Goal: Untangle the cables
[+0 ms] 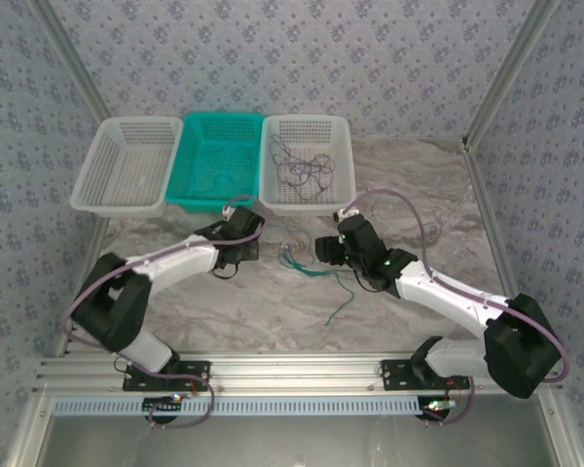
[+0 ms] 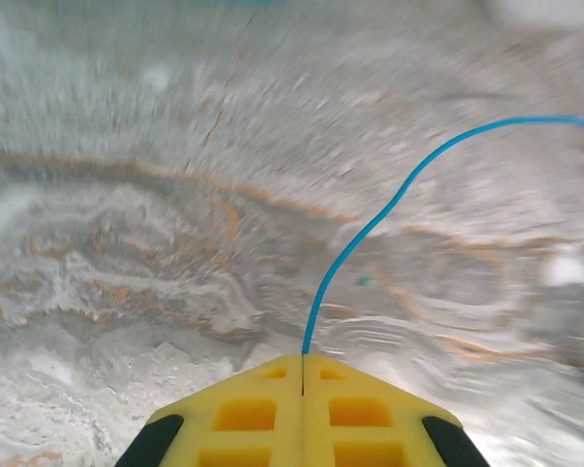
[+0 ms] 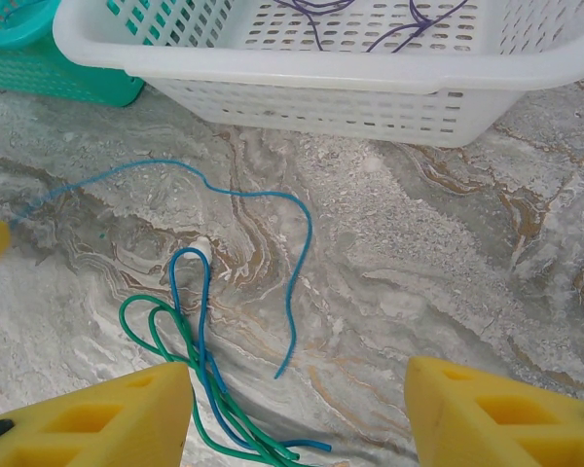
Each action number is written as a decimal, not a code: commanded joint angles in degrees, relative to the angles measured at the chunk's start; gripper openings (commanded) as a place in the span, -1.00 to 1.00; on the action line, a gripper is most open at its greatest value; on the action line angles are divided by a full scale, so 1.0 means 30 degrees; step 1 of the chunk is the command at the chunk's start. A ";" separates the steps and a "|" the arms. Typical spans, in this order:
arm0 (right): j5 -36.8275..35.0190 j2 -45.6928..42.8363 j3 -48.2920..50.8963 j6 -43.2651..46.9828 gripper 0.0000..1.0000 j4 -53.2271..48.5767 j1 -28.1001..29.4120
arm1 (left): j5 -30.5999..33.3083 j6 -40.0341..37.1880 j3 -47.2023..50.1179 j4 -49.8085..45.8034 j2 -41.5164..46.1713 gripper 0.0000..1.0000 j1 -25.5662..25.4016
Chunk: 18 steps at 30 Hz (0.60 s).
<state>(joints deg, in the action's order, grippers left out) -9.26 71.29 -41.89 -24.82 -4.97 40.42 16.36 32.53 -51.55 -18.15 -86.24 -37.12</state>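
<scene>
half done, by estimate. noted purple cables (image 3: 313,29) in white basket (image 3: 321,92), green cable (image 3: 136,300) and darker blue cable (image 3: 190,251) looped together on table (image 3: 419,243). found left gripper (image 2: 303,358) clamped on light blue cable (image 2: 370,226), right gripper (image 3: 297,375) open above the loops.

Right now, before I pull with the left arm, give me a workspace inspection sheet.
Surface: marble-pattern table.
Job's things: blue cable runs from the left gripper; green cables looped with blue on the table; purple cables in the right white basket.
Clutter: nothing seen.
Grippers: left gripper shut on the blue cable; right gripper open near the loops.
Cables: purple arm cables arch along both arms.
Surroundings: teal basket, left white basket, patterned walls.
</scene>
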 commanded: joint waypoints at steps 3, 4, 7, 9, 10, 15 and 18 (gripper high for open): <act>-0.0399 -0.0328 -0.0634 0.0011 0.23 -0.0232 0.0089 | 0.1129 -0.1913 -0.1167 -0.1005 0.3714 -1.00 -0.0161; -0.0452 -0.0332 -0.0762 0.0021 0.23 -0.0438 0.0073 | 0.1621 -0.2180 -0.1442 -0.1268 0.4317 -1.00 -0.0162; -0.0611 -0.0463 -0.1099 0.0073 0.23 -0.0829 0.0089 | 0.2607 -0.3272 -0.2489 -0.1544 0.5828 -1.00 -0.0120; -0.0661 -0.0685 -0.1138 0.0085 0.23 -0.0718 0.0075 | 0.2901 -0.3997 -0.3383 -0.1549 0.6293 -1.00 0.0022; -0.0824 -0.0770 -0.1125 0.0028 0.23 -0.0652 0.0091 | 0.3128 -0.4293 -0.4157 -0.1853 0.6295 -1.00 0.0111; -0.2264 -0.1237 -0.1272 -0.0511 0.26 -0.1381 0.0088 | 0.4527 -0.5611 -0.8250 -0.2970 0.5185 -1.00 0.0380; -0.2700 -0.1703 -0.1088 -0.0651 0.29 -0.1502 0.0046 | 0.4170 -0.6868 -0.9493 -0.1624 0.4863 -1.00 0.0851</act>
<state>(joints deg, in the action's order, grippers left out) -13.89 68.01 -43.99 -25.36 -7.40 40.42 27.38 17.19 -76.99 -24.27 -70.39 -35.64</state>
